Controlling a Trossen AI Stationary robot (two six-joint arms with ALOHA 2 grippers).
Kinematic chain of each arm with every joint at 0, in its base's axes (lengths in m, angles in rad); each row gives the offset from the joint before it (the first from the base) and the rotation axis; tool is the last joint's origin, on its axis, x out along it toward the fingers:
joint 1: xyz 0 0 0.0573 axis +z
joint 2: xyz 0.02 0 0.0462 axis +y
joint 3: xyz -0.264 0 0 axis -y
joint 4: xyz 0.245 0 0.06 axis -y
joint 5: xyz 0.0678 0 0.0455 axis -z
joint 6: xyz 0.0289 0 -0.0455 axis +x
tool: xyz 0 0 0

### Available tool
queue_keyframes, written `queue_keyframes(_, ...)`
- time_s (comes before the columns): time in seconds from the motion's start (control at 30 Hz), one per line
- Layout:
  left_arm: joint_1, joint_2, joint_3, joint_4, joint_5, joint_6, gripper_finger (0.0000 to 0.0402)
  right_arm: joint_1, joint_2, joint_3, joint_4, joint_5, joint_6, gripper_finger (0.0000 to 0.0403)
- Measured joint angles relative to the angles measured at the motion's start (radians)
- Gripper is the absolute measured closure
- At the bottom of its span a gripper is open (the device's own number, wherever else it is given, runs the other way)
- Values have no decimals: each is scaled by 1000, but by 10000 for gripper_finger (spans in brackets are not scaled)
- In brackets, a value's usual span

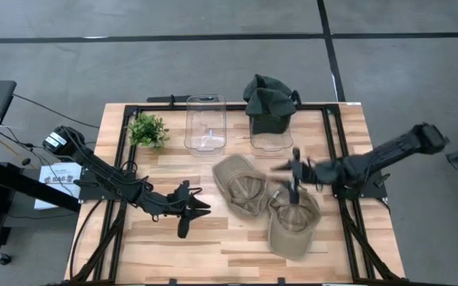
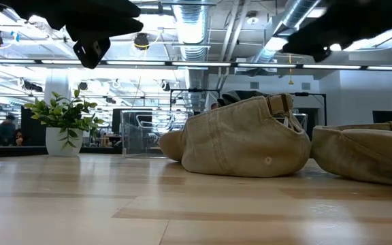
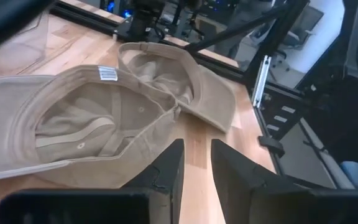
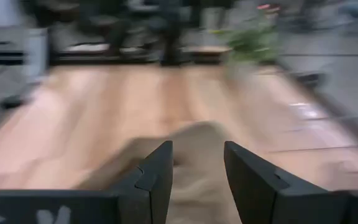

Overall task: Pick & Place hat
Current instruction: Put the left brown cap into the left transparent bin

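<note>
Two tan caps lie on the wooden table with their insides up. One cap [image 1: 241, 187] [image 2: 240, 139] [image 3: 86, 124] sits at the middle, and the second cap [image 1: 293, 229] [image 2: 366, 153] [image 3: 179, 81] lies against it toward the near right. My left gripper [image 1: 196, 210] [image 3: 196, 144] is open with a narrow gap, hovering just left of the middle cap. My right gripper [image 1: 293, 171] [image 4: 197, 146] is open above the caps, with tan cloth [image 4: 197, 165] showing below its fingers. In the low view both arms hang well above the caps.
Two clear bins stand at the far side. The left bin [image 1: 205, 123] holds no hat. The right bin [image 1: 270, 139] has dark green hats [image 1: 270, 97] piled on top. A small potted plant [image 1: 148, 129] [image 2: 65, 122] stands far left. Bare wood lies along the near edge.
</note>
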Motion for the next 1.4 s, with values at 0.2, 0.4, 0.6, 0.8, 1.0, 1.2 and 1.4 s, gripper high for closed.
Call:
queue_keyframes(0.2, 4, 84, 6, 113, 43, 29, 325, 234, 153, -36, 132, 194, 119, 274)
queue_keyframes(0.4, 47, 224, 74, 133, 175, 171, 325, 361, 324, -35, 336, 328, 110, 285)
queue_keyframes(0.6, 90, 309, 82, 128, 132, 365, 325, 392, 374, -8, 361, 332, 103, 284)
queue_keyframes(0.8, 90, 333, 82, 69, 97, 507, 325, 421, 352, -4, 337, 293, 102, 284)
queue_keyframes(1.0, 90, 333, 83, 44, 71, 545, 325, 452, 334, -4, 332, 279, 103, 285)
queue_keyframes(1.2, 102, 343, 83, 43, 179, 489, 326, 479, 336, -4, 331, 278, 129, 285)
queue_keyframes(1.4, 143, 397, 98, 42, 101, 489, 337, 486, 336, -4, 331, 277, 129, 285)
